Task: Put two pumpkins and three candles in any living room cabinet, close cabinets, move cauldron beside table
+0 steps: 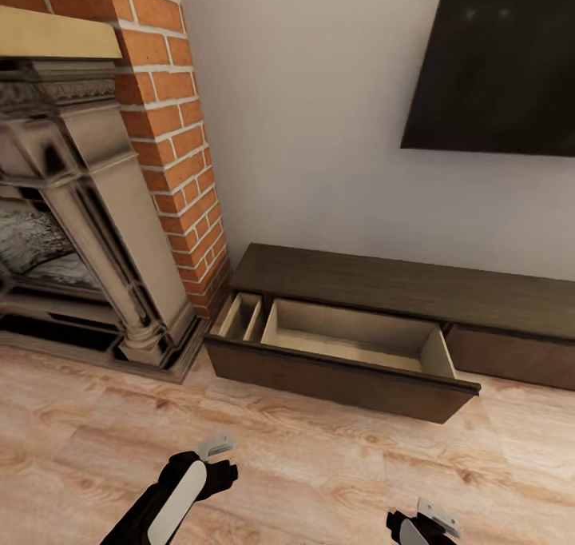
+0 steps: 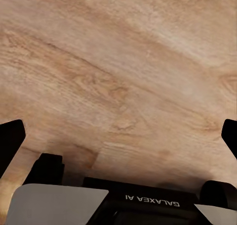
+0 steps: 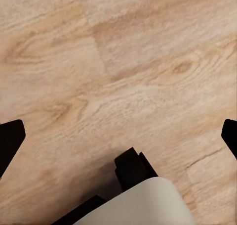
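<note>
**A home living room**

A brick chimney point(image 1: 172, 129) rises over an ornate fireplace surround point(image 1: 96, 209). A dark flat screen point(image 1: 495, 57) hangs on the pale wall point(image 1: 311, 113) above a long, low wooden cabinet point(image 1: 383, 285), and the floor point(image 1: 303, 473) is light wood plank.

cabinet point(image 1: 383, 285): dark brown wood, drawer point(image 1: 351, 339) lined pale beige. floor point(image 1: 303, 465): light tan wood grain with darker knots. chimney point(image 1: 172, 129): red-orange brick, pale mortar. fireplace point(image 1: 88, 209): cream stone, sooty black streaks. wall point(image 1: 311, 113): plain off-white. screen point(image 1: 499, 57): black. arms point(image 1: 172, 501): black with white panels.
</note>
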Available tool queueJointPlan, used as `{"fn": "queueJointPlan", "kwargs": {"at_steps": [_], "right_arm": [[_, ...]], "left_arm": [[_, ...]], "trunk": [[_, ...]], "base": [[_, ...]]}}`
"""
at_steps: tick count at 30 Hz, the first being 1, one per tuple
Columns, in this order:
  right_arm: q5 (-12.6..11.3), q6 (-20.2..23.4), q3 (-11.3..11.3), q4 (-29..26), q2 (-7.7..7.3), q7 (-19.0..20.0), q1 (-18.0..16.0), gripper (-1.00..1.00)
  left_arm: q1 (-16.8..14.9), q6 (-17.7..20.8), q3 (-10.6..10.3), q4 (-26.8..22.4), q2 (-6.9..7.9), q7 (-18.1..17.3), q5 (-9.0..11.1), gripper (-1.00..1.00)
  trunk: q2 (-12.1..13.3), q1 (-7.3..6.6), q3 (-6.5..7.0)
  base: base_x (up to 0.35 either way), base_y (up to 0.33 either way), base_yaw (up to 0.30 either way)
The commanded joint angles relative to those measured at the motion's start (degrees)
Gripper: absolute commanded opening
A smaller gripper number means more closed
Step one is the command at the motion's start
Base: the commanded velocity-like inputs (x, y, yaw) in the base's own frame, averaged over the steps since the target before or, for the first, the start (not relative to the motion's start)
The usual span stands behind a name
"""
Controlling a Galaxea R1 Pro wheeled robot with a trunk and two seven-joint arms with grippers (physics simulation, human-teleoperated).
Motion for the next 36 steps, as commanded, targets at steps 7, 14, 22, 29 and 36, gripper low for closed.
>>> {"fn": "queueJointPlan", "kwargs": {"at_steps": [7,14,22,29,36], "right_arm": [[-0.28,0.37,0.6,-0.14,-0.08,-0.45,0.0,1.0],[-0.28,0.36,0.62,-0.12,-0.08,-0.45,0.0,1.0],[-0.28,0.29,0.62,-0.12,-0.08,-0.45,0.0,1.0],[-0.28,0.28,0.64,-0.12,-0.08,-0.45,0.0,1.0],[-0.28,0.28,0.7,-0.12,-0.08,-0.45,0.0,1.0]], "left_arm": [[-0.06,0.01,-0.23,-0.03,0.05,0.59,0.56,1.0],[-0.04,0.04,-0.24,0.02,0.05,0.59,0.57,1.0],[-0.05,0.04,-0.23,0.02,0.05,0.59,0.58,1.0],[-0.05,0.02,-0.24,0.02,0.05,0.59,0.55,1.0],[-0.04,0.07,-0.23,0.01,0.05,0.51,0.53,1.0]], "trunk": [[-0.03,-0.02,-0.05],[-0.03,-0.02,-0.05],[-0.03,-0.02,-0.05],[-0.03,-0.02,0.06],[-0.03,-0.02,0.35]], "base": [[-0.156,-0.057,0.291],[-0.156,-0.072,0.291],[-0.155,-0.084,0.291],[-0.155,-0.084,0.291],[-0.155,-0.084,0.284]]}}
